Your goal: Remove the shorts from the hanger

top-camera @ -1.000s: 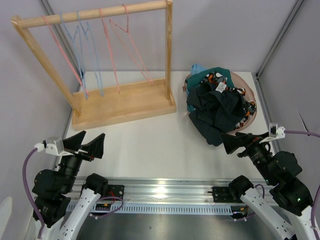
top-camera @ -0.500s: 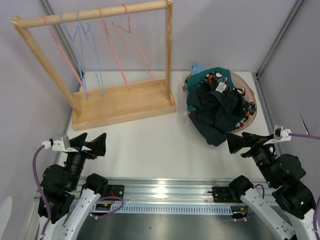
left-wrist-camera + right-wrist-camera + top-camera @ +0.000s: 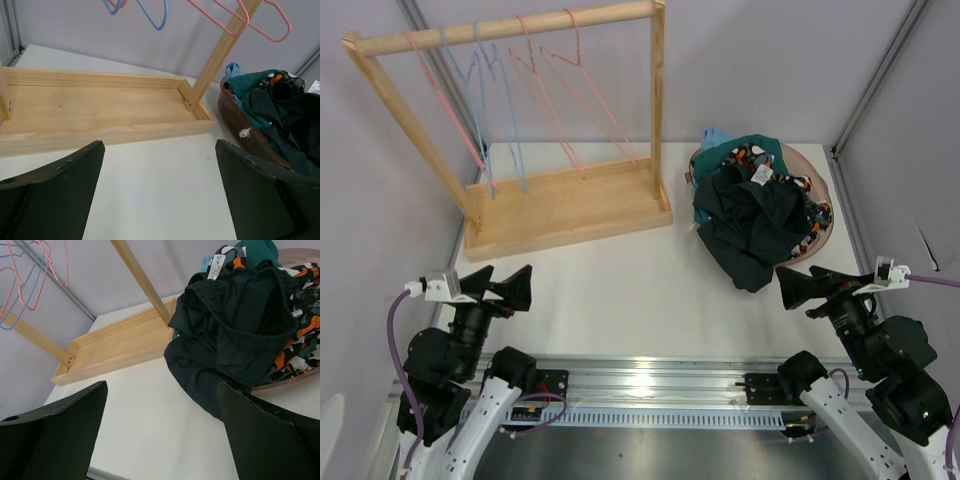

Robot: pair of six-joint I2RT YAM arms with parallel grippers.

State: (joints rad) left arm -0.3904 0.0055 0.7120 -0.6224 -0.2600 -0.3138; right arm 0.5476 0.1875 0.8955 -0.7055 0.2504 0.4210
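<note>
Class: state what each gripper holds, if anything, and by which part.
Nothing is held. The left gripper and right gripper are both open and empty; the shorts lie heaped in the brown bowl, untouched.

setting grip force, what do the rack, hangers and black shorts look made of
Rack: pale bare-looking wood, grain visible. Hangers: thin pink and blue rods, smooth; plastic or coated wire, cannot tell. Black shorts: soft matte cloth, creased, with a gathered elastic waistband.
</note>
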